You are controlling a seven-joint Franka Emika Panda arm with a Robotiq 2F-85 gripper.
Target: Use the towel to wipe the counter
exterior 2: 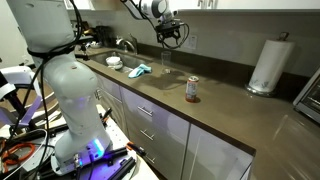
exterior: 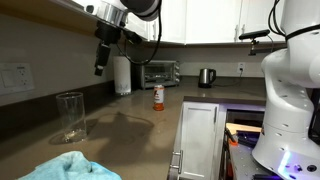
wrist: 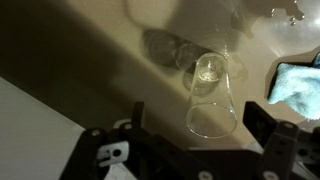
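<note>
towel [exterior: 68, 166] near glass [exterior: 70, 115], bare counter [exterior: 130, 125] beyond, gripper [exterior: 99, 70] above

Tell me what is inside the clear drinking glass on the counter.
The clear drinking glass looks empty: the wrist view looks in through its open mouth to the base, with only the grey-brown counter showing through. A bright glare on the base could hide a few drops.

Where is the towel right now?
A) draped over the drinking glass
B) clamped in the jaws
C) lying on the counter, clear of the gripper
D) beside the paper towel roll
C: the towel lies crumpled on the counter, while the gripper hangs above the drinking glass with jaws open and empty.
</note>
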